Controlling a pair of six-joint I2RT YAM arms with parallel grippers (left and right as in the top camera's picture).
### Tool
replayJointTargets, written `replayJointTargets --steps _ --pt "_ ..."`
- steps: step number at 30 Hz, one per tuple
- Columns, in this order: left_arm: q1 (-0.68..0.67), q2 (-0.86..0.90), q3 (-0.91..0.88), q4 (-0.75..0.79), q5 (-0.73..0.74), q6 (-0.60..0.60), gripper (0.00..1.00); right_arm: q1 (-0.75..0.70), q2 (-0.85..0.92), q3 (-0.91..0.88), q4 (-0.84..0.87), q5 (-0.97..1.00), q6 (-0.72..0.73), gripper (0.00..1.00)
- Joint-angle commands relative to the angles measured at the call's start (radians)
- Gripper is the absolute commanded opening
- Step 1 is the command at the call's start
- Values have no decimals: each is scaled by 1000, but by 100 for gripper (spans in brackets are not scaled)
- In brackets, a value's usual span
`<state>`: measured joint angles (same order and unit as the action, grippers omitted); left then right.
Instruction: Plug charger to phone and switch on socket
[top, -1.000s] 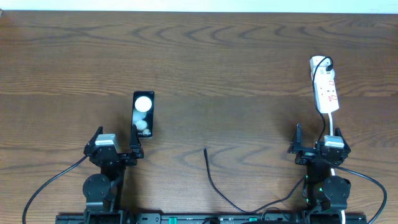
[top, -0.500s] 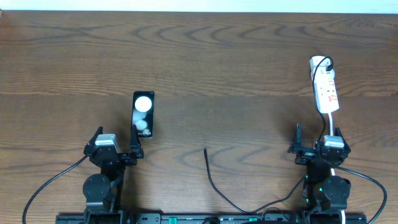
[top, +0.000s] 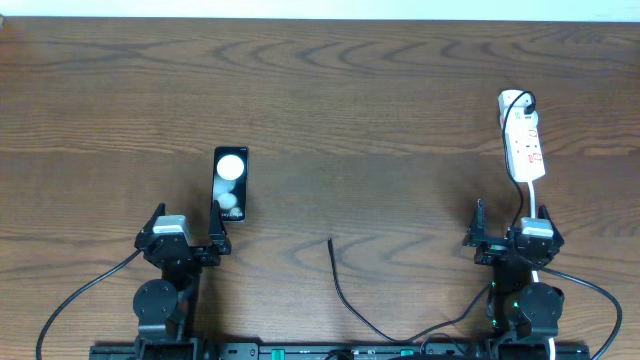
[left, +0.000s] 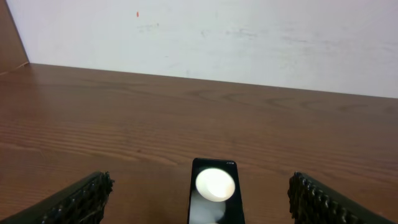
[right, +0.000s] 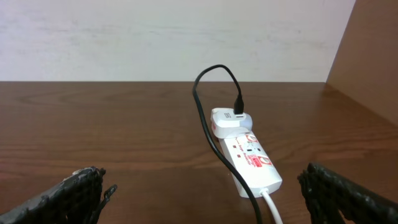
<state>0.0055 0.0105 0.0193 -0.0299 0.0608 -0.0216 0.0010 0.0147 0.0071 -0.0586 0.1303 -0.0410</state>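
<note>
Flat on the left half of the desk (top: 320, 90), about midway between far and near edges: the phone (top: 229, 184), long side running front to back, screen up, with round white reflections. Directly in front of the left gripper (top: 190, 228), near end just beside that gripper's inner finger from overhead. In the left wrist view, phone (left: 214, 199) centred between two ribbed black fingers (left: 81, 199), spread wide apart, nothing clamped. Whether finger and phone touch: cannot tell.

Toward the middle of the desk, close to the near edge: free end of the charger (top: 331, 240), thin black cable with tip pointing to the far edge, trailing back and rightward to the near edge. Well apart from the phone, between the two arms, in neither gripper.

Near the right edge, in the far half: the socket (top: 523, 140), a narrow white strip with red markings, lengthwise front to back. At its far end a white adapter (right: 227, 121) with black cable (right: 208, 130) plugged in, looping up and back alongside the strip (right: 249, 155). From its near end, a white cord (top: 536, 190) toward the right gripper (top: 510, 225). Right gripper just short of the socket's near end, fingers (right: 74, 193) wide apart, empty.
</note>
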Motion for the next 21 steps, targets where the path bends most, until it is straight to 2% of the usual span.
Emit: replayJointTargets --steps 1,21 --pt "5 2 -15 -37 -2 14 92 -7 -3 -2 -4 -2 -13 99" --pt "5 2 7 -37 -3 -9 92 -7 -3 -2 -4 -2 -13 99"
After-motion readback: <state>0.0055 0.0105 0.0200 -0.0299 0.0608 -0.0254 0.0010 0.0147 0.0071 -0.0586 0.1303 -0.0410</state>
